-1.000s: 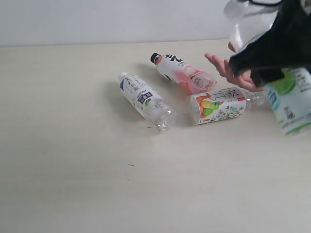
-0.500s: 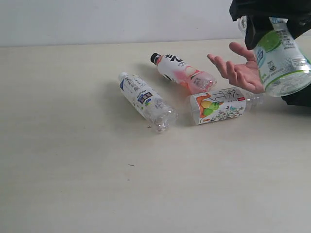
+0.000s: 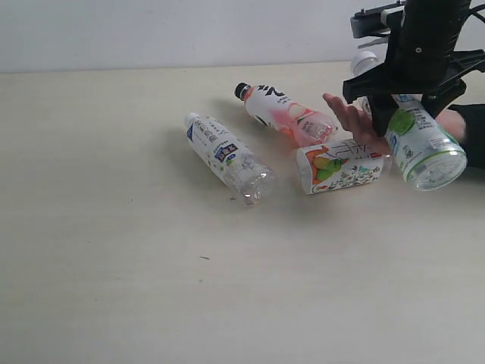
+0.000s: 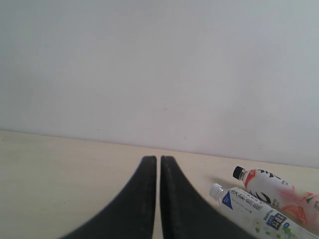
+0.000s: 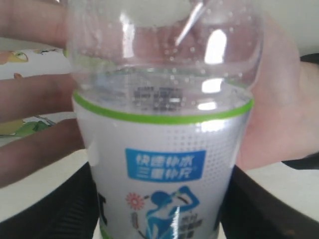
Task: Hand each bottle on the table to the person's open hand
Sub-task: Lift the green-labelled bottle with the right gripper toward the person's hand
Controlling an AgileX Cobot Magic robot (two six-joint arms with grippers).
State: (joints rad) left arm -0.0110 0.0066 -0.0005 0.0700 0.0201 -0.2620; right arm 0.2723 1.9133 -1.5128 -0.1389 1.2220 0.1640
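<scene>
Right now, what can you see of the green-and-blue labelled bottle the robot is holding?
The lime-and-blue bottle is clear plastic with a white label, lime band, blue panel and white cap; droplets cling inside. It hangs tilted, base lowest, clamped by the robot's right hand, over the person's open hand. Whether it touches the palm is unclear.

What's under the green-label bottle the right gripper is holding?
The person's open hand, fingers spread, lies beneath the green-label bottle held by the right gripper. The bottle hides the palm's middle, so contact is unclear.
</scene>
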